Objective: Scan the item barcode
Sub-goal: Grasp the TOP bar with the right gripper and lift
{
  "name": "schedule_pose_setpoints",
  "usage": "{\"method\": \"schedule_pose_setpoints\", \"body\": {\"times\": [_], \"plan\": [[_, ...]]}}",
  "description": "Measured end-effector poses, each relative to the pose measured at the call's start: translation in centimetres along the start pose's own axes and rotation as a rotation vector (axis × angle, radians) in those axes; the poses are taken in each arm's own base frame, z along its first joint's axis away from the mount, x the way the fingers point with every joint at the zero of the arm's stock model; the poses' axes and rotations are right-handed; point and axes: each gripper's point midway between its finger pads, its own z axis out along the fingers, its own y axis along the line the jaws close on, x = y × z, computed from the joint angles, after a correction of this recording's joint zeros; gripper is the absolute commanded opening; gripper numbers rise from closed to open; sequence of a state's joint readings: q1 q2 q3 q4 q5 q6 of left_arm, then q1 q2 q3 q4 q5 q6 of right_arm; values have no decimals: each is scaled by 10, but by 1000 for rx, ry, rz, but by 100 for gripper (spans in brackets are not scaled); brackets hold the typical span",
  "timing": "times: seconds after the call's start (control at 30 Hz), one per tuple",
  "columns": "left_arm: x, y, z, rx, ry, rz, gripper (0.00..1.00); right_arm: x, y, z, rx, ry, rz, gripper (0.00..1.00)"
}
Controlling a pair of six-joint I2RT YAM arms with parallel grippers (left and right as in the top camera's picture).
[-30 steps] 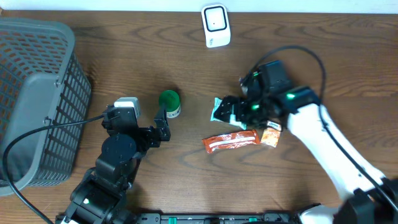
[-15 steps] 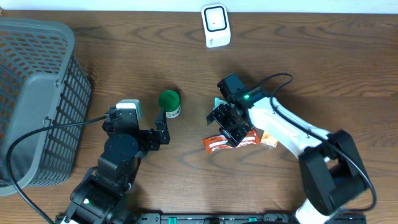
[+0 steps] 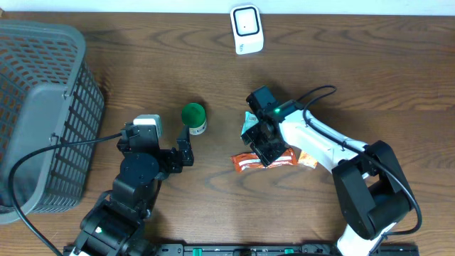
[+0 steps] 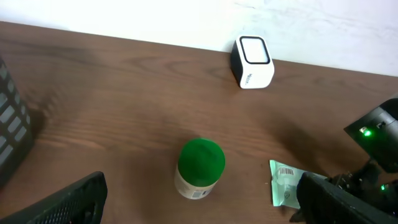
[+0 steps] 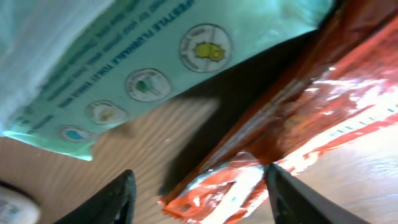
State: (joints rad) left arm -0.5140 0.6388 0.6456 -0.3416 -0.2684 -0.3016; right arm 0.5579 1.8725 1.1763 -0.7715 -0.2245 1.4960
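An orange-red snack packet [image 3: 245, 163] lies flat on the wooden table, its end showing up close [image 5: 249, 180] in the right wrist view. My right gripper [image 3: 264, 146] is down over it, where it meets a teal packet [image 3: 248, 126]. Its jaws [image 5: 199, 199] straddle the red packet's end, partly narrowed and still open, with a gap on the left side. The white barcode scanner [image 3: 247, 28] stands at the far edge. My left gripper [image 4: 199, 208] is wide open just short of a green-lidded bottle [image 4: 200, 165], holding nothing.
A grey mesh basket [image 3: 43, 114] fills the left side. A small orange packet [image 3: 307, 159] lies right of the red one, under the right arm. The teal packet [image 4: 284, 183] shows its barcode label towards the left wrist camera.
The right arm has swung left and come down onto the packets, and its jaws have narrowed around the red packet's end. The left arm has not moved.
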Motion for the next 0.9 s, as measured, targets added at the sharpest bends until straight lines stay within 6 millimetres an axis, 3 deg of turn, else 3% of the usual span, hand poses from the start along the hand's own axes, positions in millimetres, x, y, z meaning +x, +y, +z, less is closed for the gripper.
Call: {"method": "schedule_pose_setpoints", "body": {"times": [0.57, 0.63, 0.67, 0.8, 0.9], "plan": [[11, 5, 0, -18, 46, 16, 98, 4, -6, 15, 61, -58, 28, 55], [11, 5, 0, -18, 46, 16, 98, 3, -7, 16, 67, -57, 31, 44], [12, 5, 0, -18, 46, 17, 98, 4, -7, 16, 70, -55, 36, 28], [12, 5, 0, -18, 47, 17, 98, 5, -8, 17, 79, -48, 52, 2], [12, 5, 0, -19, 49, 17, 98, 6, -6, 17, 71, -41, 51, 2]]}}
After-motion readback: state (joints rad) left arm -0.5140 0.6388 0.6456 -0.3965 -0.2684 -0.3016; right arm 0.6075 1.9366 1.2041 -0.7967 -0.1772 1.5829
